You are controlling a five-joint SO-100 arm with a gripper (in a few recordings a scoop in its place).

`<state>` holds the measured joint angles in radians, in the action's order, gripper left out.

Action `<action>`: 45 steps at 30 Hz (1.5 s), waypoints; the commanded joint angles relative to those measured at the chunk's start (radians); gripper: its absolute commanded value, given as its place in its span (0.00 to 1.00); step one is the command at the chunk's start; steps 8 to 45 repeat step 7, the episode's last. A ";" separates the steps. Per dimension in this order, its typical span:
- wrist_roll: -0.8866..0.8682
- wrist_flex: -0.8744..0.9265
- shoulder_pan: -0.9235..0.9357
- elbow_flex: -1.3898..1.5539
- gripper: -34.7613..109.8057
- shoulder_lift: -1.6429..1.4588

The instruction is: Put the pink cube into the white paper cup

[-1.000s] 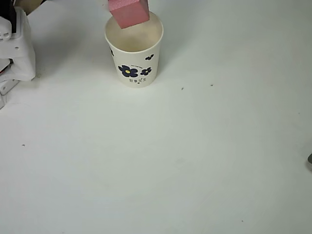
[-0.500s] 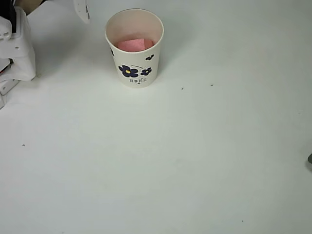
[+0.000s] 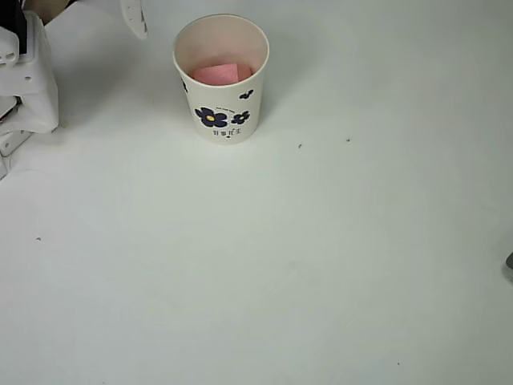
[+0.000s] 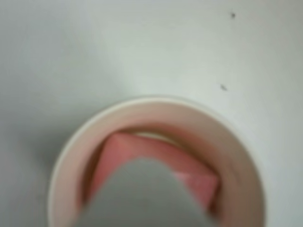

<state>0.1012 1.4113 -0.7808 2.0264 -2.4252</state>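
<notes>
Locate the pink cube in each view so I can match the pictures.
Overhead view: the pink cube lies inside the white paper cup, near the top edge, left of centre.
Wrist view: the pink cube sits at the bottom centre, partly behind a grey blurred part.
Shared landmark: the cup's round rim.

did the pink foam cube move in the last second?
Yes. The salmon-pink foam cube dropped from above the rim to the bottom of the white flower-printed paper cup, which kept its spot in the overhead view.

White tabletop (image 3: pixel 304 265) under me, matte, evenly lit. Few tiny dark specks on it: two near centre-right (image 3: pixel 300 146) in overhead view, one at left (image 3: pixel 38 238). Wrist view also shows two specks (image 4: pixel 223 87) on same surface.
</notes>
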 commanded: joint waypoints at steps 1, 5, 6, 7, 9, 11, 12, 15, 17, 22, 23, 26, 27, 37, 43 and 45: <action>0.011 0.009 -0.009 -0.014 0.58 -0.060; 0.017 0.009 0.011 -0.017 0.58 -0.060; 0.017 0.009 0.014 -0.017 0.58 -0.060; 0.017 0.009 0.015 -0.014 0.58 -0.060; 0.017 0.009 0.015 -0.014 0.58 -0.060; 0.017 0.009 0.015 -0.014 0.58 -0.060; 0.017 0.009 0.015 -0.014 0.58 -0.060; 0.017 0.009 0.015 -0.014 0.58 -0.060; 0.017 0.009 0.015 -0.014 0.58 -0.060; 0.017 0.009 0.015 -0.014 0.58 -0.060; 0.017 0.009 0.015 -0.014 0.58 -0.060; 0.017 0.009 0.015 -0.014 0.58 -0.060; 0.017 0.009 0.015 -0.014 0.58 -0.060; 0.017 0.009 0.015 -0.014 0.58 -0.060; 0.017 0.009 0.015 -0.014 0.58 -0.060; 0.017 0.009 0.015 -0.014 0.58 -0.060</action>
